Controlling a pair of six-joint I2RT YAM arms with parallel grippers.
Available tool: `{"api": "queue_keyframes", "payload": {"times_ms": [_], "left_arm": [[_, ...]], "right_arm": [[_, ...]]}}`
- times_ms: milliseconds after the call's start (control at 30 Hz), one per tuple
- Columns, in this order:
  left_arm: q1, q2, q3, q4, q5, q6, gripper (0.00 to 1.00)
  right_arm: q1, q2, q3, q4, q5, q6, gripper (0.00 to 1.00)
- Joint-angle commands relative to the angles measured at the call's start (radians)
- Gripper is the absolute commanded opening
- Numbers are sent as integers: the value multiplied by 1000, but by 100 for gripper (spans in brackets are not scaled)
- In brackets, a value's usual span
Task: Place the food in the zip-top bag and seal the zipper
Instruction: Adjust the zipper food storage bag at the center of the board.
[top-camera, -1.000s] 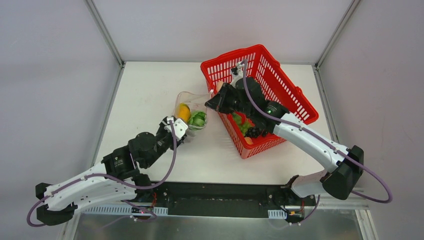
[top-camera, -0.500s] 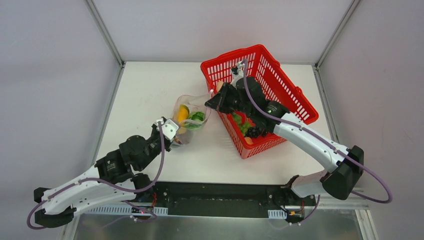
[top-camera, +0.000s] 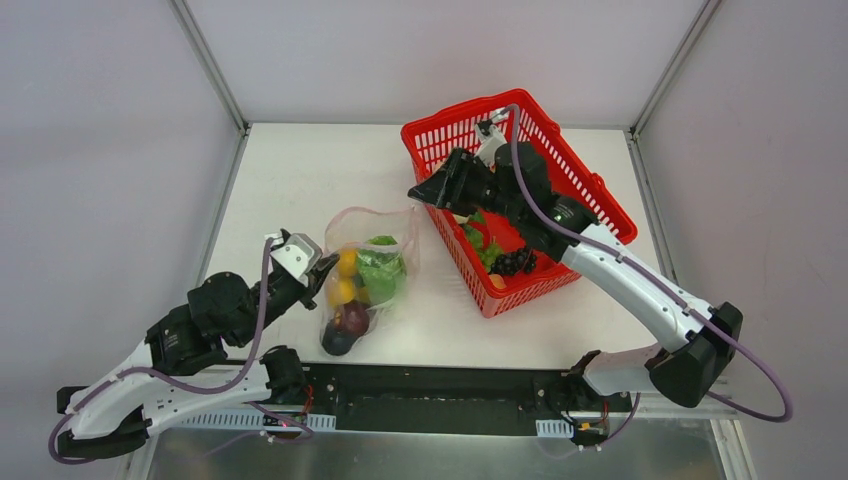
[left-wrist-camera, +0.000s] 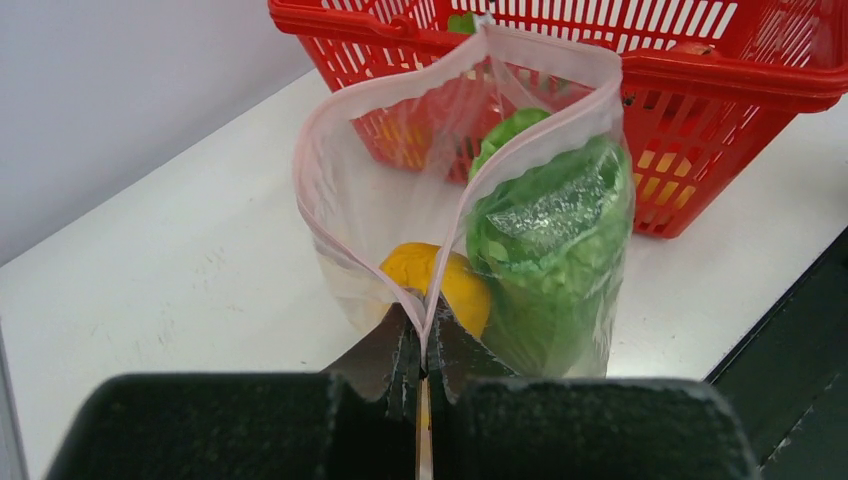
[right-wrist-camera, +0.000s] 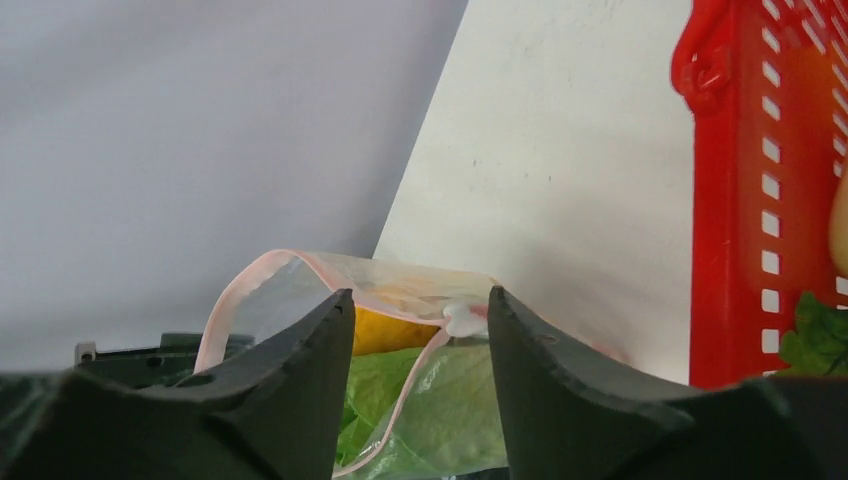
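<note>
The clear zip-top bag (top-camera: 368, 262) hangs from my left gripper above the white table, left of the basket. Through it show the food: yellow pieces (top-camera: 346, 266), a green leafy one (top-camera: 381, 276) and dark purple ones (top-camera: 349, 322). My left gripper (top-camera: 323, 274) is shut on the near end of the pink zipper (left-wrist-camera: 330, 140), pinched between the fingers (left-wrist-camera: 395, 350). The bag's mouth gapes open in a loop. My right gripper (top-camera: 416, 193) hovers open above the bag's far end, jaws apart with nothing between them; the zipper (right-wrist-camera: 262, 268), a yellow piece (right-wrist-camera: 392, 330) and the green one (right-wrist-camera: 440, 400) show below.
A red mesh basket (top-camera: 598, 205) stands at the back right, with green pieces, dark grapes (top-camera: 515, 262) and an orange piece (top-camera: 497, 281) inside. Its near wall (left-wrist-camera: 700, 85) stands just behind the bag. The table's front edge and black rail run close to the bag's bottom.
The right gripper opened, let go of the bag's far end and rose a little. The left gripper shut on the zipper and pulled the bag toward the near left.
</note>
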Motion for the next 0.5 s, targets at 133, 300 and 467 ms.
{"api": "queue_keyframes", "payload": {"times_ms": [133,300,467], "left_arm": [[-6,-15,44,-28,-71,-122,0],[-7,-30,35,-41,-83,-142,0],[-6,-7,60,-85,-138,-147,0]], "right_arm": [[-22,-118,31,-17,-295,-190,66],[-22,-193,-45,-107,-388,-318,42],[-21,-159,-45,-270,-183,-340,25]]}}
